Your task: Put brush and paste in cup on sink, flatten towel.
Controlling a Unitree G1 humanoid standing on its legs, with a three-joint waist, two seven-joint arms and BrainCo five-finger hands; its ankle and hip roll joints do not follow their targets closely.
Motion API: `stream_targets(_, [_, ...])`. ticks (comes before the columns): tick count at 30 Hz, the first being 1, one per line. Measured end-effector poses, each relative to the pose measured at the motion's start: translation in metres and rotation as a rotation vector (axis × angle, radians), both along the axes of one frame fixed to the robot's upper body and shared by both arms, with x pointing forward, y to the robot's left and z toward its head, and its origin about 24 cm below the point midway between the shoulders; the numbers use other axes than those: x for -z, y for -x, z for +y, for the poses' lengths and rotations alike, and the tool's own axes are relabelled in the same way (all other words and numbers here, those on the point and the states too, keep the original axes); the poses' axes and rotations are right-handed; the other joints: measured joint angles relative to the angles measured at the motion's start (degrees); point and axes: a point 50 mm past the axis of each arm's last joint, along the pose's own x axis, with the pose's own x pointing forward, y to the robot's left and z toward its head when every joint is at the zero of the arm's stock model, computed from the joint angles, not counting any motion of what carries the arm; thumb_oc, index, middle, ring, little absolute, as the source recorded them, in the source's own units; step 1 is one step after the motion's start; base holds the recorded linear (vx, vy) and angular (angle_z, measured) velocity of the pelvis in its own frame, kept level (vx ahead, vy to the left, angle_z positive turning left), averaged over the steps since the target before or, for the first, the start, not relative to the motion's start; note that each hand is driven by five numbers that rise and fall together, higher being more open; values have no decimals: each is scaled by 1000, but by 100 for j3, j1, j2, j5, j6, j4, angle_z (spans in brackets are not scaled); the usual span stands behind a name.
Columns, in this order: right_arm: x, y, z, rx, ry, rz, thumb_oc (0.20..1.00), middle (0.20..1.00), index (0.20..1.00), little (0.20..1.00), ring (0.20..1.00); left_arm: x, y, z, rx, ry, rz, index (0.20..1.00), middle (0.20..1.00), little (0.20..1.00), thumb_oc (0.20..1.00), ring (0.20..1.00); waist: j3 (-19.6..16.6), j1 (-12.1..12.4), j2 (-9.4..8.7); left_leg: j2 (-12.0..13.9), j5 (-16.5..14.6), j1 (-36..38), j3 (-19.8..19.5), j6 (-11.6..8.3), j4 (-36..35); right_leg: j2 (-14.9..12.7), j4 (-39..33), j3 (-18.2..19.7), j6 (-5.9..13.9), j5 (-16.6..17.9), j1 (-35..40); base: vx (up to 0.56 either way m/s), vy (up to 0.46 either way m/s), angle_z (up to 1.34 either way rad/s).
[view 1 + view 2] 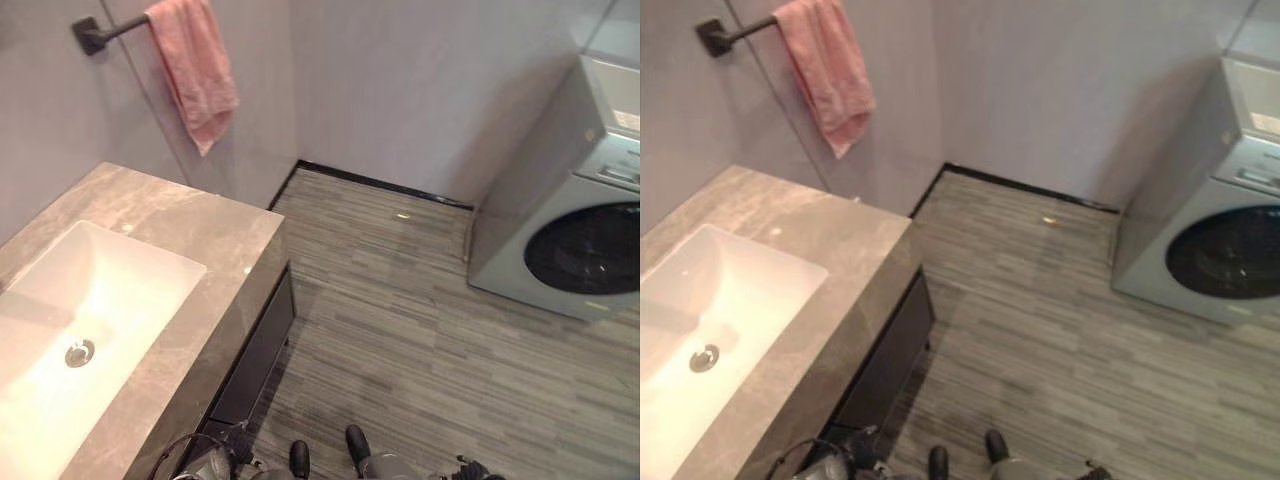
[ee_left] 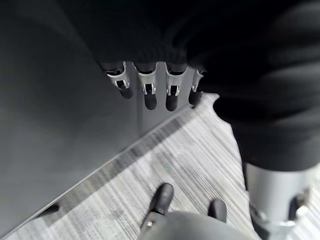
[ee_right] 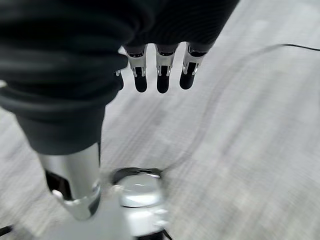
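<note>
pink towel draped over a dark wall bar, bunched and hanging unevenly, lower corner pointing down. white rectangular sink sunk in the grey marble table below, basin bare.

A pink towel hangs bunched on a dark wall rail at eleven o'clock. Below it, at eight o'clock, a white sink sits in a grey stone counter. A washing machine stands at three o'clock on the striped floor.
</note>
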Motion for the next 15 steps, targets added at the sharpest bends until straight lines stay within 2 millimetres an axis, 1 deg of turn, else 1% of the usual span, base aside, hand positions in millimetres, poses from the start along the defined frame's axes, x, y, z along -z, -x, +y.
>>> stream_targets(1, [1,1,4,-2,-8,9,1000,1000,1000,1000,1000,0,1,3,-83,46,-6,1000,1000,1000,1000,1000,29,119,-15,103,3,-15,271,40,4,-32,-39,-789,0,36,-129,-83,88,-116])
stream_targets(2, [1,-4,7,0,-18,-1,1000,1000,1000,1000,1000,-1,1,7,-210,102,-17,1000,1000,1000,1000,1000,57,185,15,151,-72,-14,381,97,12,-159,32,-1815,-156,-78,-165,26,62,-91])
stream_targets(3, [2,1,7,2,-27,7,1000,1000,1000,1000,1000,-1,1,7,-347,172,-17,1000,1000,1000,1000,1000,37,82,129,238,-126,9,363,94,19,-330,213,-2647,-267,-212,-30,37,54,-37])
stream_targets(4, [3,8,7,5,-30,22,1000,1000,1000,1000,1000,0,2,6,-368,190,-16,1000,1000,1000,1000,1000,44,61,168,249,-129,84,349,85,15,-364,293,-2693,-231,-302,89,83,36,-40])
stream_targets(5, [5,18,9,24,-44,48,1000,1000,1000,1000,1000,3,11,6,-407,211,7,1000,1000,1000,1000,1000,27,162,148,297,-174,238,602,19,0,-453,574,-2715,-241,-563,271,63,-10,-69])
stream_targets(6, [5,16,9,31,-45,40,1000,1000,1000,1000,1000,4,15,7,-425,220,15,1000,1000,1000,1000,1000,-12,270,156,324,-236,290,758,-43,3,-478,619,-2694,-254,-713,280,99,-37,-90])
stream_targets(7, [4,15,7,45,-44,34,1000,1000,1000,1000,1000,5,22,12,-448,214,31,1000,1000,1000,1000,1000,-56,259,180,358,-277,300,802,-120,23,-430,451,-2664,-281,-740,372,96,-25,-50])
stream_targets(8, [4,18,5,56,-40,35,1000,1000,1000,1000,1000,6,25,11,-453,220,41,1000,1000,1000,1000,1000,-87,177,224,399,-253,333,756,-155,35,-349,219,-2678,-395,-640,527,148,-43,-7])
stream_targets(9, [4,20,4,59,-36,39,1000,1000,1000,1000,1000,7,26,10,-456,222,43,1000,1000,1000,1000,1000,-90,149,254,431,-235,414,745,-191,27,-275,83,-2680,-490,-575,683,98,-24,3])
stream_targets(10, [4,26,3,64,-34,53,1000,1000,1000,1000,1000,8,29,10,-467,225,58,1000,1000,1000,1000,1000,-139,157,291,487,-239,515,764,-258,32,-191,-131,-2653,-517,-543,846,123,-52,-8])
stream_targets(11, [4,32,2,68,-33,66,1000,1000,1000,1000,1000,11,39,10,-479,219,92,1000,1000,1000,1000,1000,-266,159,286,552,-291,597,767,-343,58,-101,-378,-2653,-555,-486,1032,83,-47,-12])
stream_targets(12, [4,32,0,69,-30,62,1000,1000,1000,1000,1000,12,42,8,-478,223,100,1000,1000,1000,1000,1000,-396,158,348,595,-325,587,768,-393,114,-58,-460,-2645,-568,-477,1079,93,-73,-9])
stream_targets(13, [3,34,-3,70,-22,66,1000,1000,1000,1000,1000,13,42,5,-475,232,106,1000,1000,1000,1000,1000,-462,161,356,621,-351,586,769,-433,148,-17,-542,-2618,-561,-465,1131,29,-68,-8])
stream_targets(14, [2,33,-7,69,-11,64,1000,1000,1000,1000,1000,13,40,2,-468,243,104,1000,1000,1000,1000,1000,-516,166,428,655,-389,578,761,-487,251,22,-633,-2582,-556,-443,1219,24,-80,-12])
stream_targets(15, [1,30,-9,66,-5,57,1000,1000,1000,1000,1000,12,39,1,-464,247,102,1000,1000,1000,1000,1000,-529,179,444,667,-404,576,750,-508,312,39,-637,-2553,-574,-416,1260,12,-55,-14])
